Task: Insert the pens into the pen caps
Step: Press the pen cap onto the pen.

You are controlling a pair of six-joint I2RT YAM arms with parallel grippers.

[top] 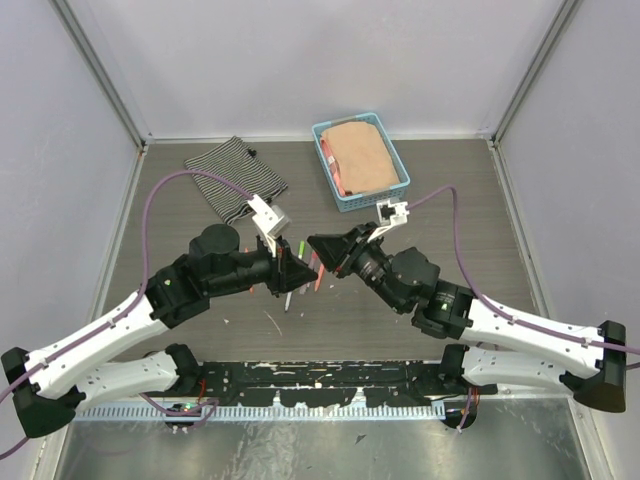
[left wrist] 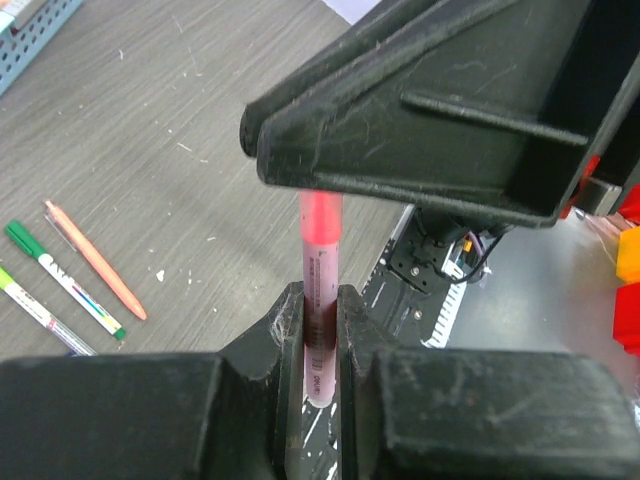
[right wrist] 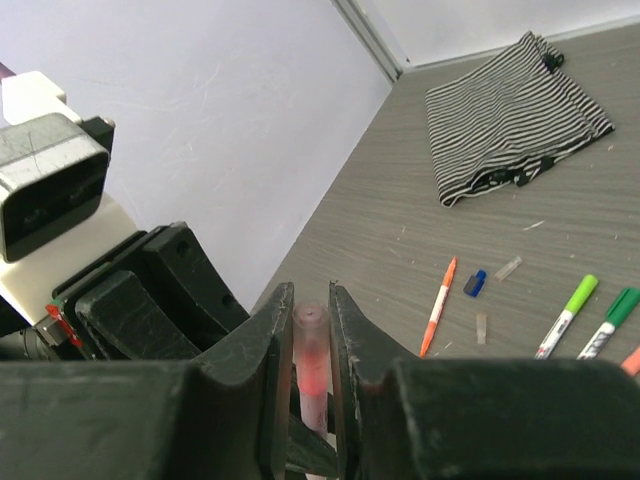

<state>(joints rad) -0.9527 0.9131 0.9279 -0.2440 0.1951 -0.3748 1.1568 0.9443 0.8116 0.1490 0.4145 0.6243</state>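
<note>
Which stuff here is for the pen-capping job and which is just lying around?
For the job: pink pen, held by the left pincer; pink cap, in the right pincer; orange pen; green marker; lime marker; blue cap.
Just lying about: striped cloth; blue basket; tan cloth inside it.

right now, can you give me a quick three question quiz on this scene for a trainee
1. True or false: the left gripper is shut on a pink pen.
2. In the right wrist view, what lies closest to the orange pen? A) dark blue cap B) scissors C) a spoon
3. What pattern is on the folded cloth?
Key: 1 true; 2 A; 3 black and white stripes.
</note>
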